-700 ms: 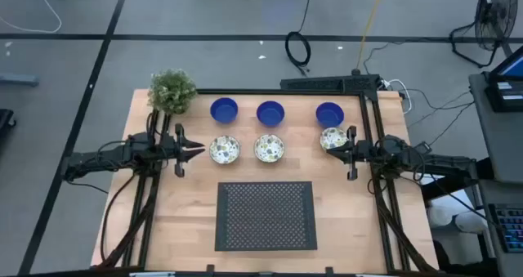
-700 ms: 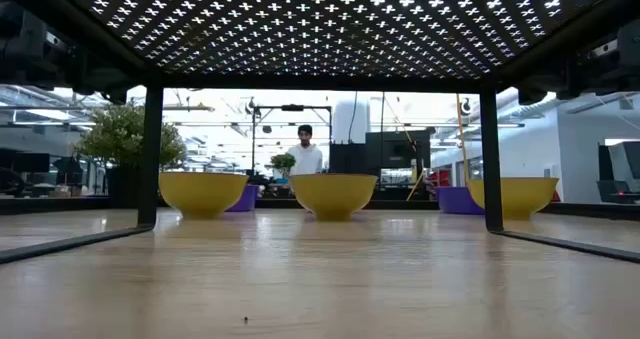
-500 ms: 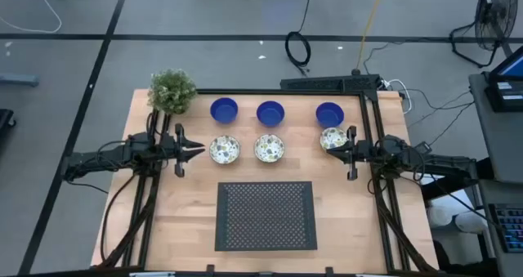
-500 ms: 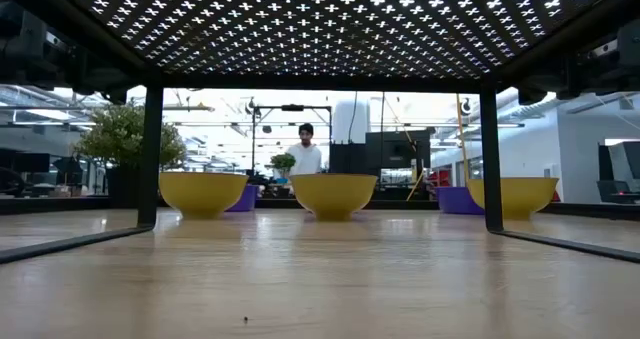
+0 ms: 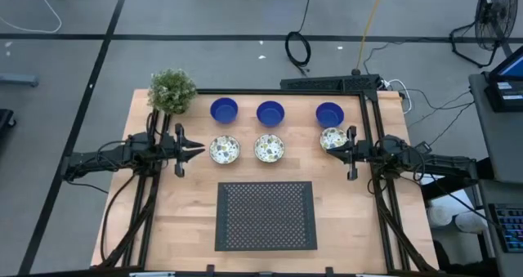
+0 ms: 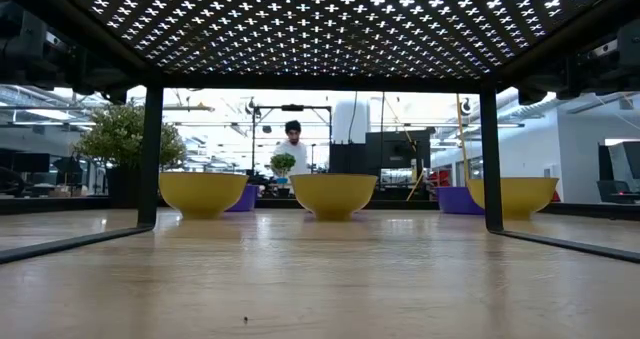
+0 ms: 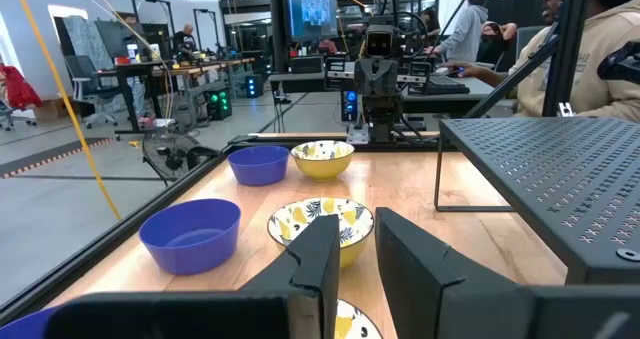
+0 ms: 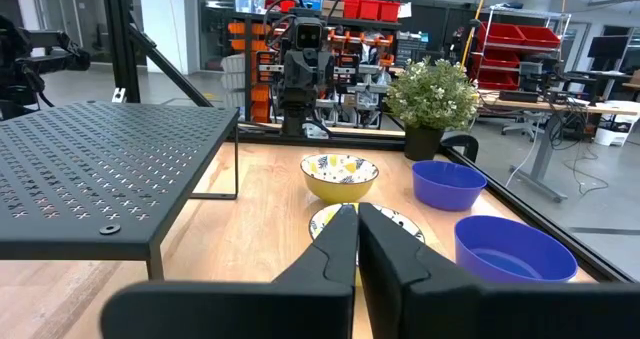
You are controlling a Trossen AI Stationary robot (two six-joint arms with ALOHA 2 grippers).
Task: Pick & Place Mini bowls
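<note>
Three blue mini bowls (image 5: 224, 109) (image 5: 270, 113) (image 5: 329, 113) stand in a far row on the wooden table. Three floral mini bowls (image 5: 224, 149) (image 5: 269, 148) (image 5: 333, 136) stand in a nearer row, each resting on its base. My left gripper (image 5: 201, 149) points level toward the table's right, just left of the left floral bowl (image 7: 350, 321). Its fingers are a little apart (image 7: 358, 241) with nothing between them. My right gripper (image 5: 335, 146) points toward the table's left, over the near edge of the right floral bowl. It is shut (image 8: 357, 219) and holds nothing.
A black perforated rack (image 5: 265, 216) stands on legs at the table's near middle. A potted plant (image 5: 172, 91) sits at the far left corner. Black frame rails (image 5: 369, 105) run along the far and right edges. A person (image 6: 292, 151) stands beyond the far edge.
Both arms and all the bowls have kept still. The person beyond the far edge has moved a little to the left.
</note>
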